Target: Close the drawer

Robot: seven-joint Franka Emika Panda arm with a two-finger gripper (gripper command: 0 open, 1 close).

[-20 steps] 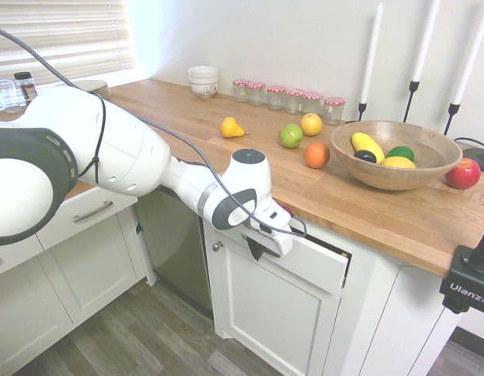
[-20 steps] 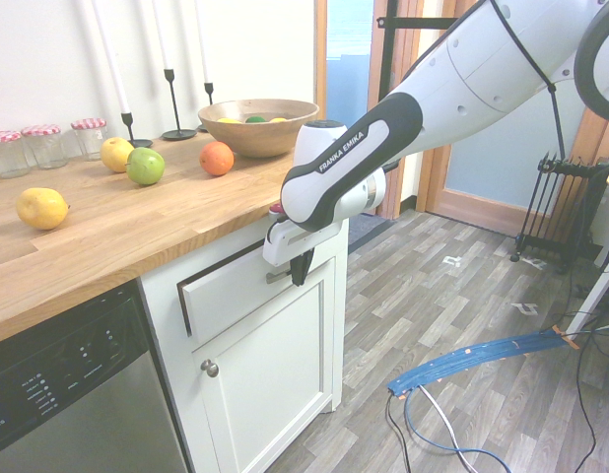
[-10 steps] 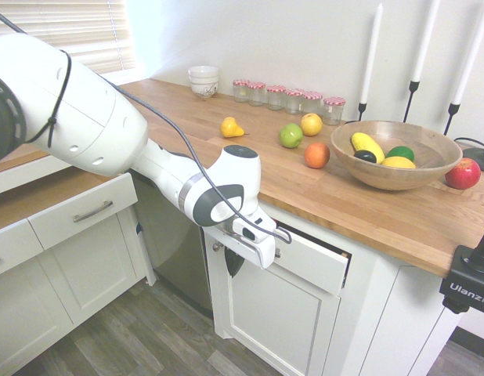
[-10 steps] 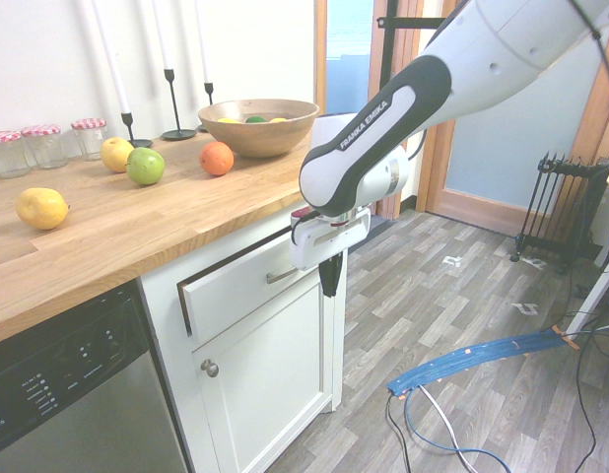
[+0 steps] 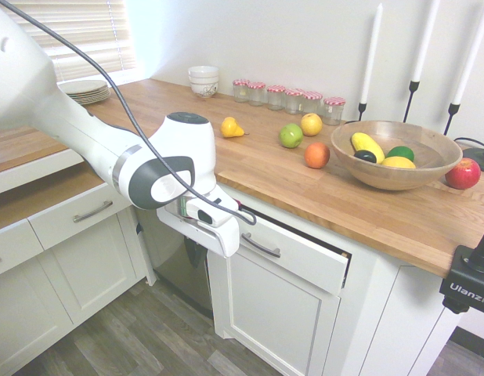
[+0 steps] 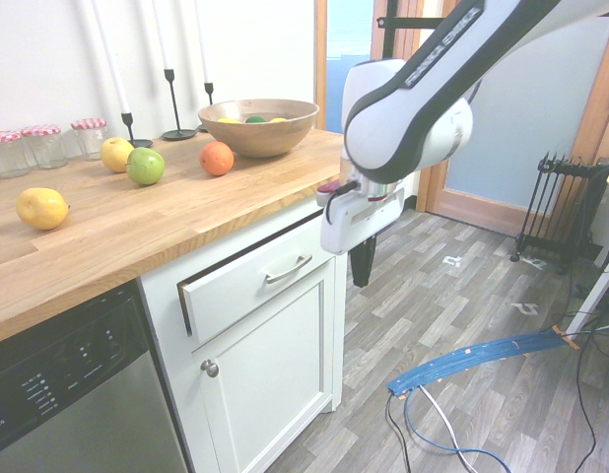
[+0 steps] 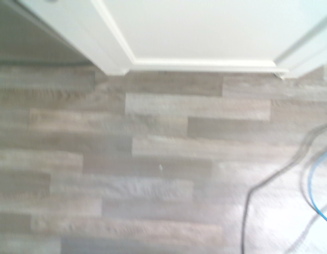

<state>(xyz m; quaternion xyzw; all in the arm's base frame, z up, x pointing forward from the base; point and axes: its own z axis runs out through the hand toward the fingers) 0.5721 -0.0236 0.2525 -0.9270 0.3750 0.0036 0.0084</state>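
Observation:
The drawer [image 5: 301, 258] sits under the wooden countertop, with a white front and a curved silver handle [image 5: 260, 248]. It stands slightly ajar, with a dark gap along its top and one side. In the second exterior view the drawer [image 6: 247, 288] and its handle [image 6: 288, 269] show in full. My gripper [image 6: 362, 279] hangs in front of the cabinet's corner, off the drawer, pointing down at the floor. Its dark fingers are shut with nothing between them. The wrist view shows only floor and the cabinet base.
A cabinet door [image 6: 260, 389] with a round knob [image 6: 209, 368] is below the drawer, and a dishwasher [image 6: 68, 394] stands beside it. The countertop [image 5: 359, 200] carries loose fruit, a wooden bowl [image 5: 395, 157], jars and candlesticks. A narrower drawer [image 5: 81, 211] is further along. Cables lie on the floor [image 6: 462, 365].
My gripper has pulled back from the drawer front and swung out into the room, uncovering the handle. The drawer's gap looks unchanged.

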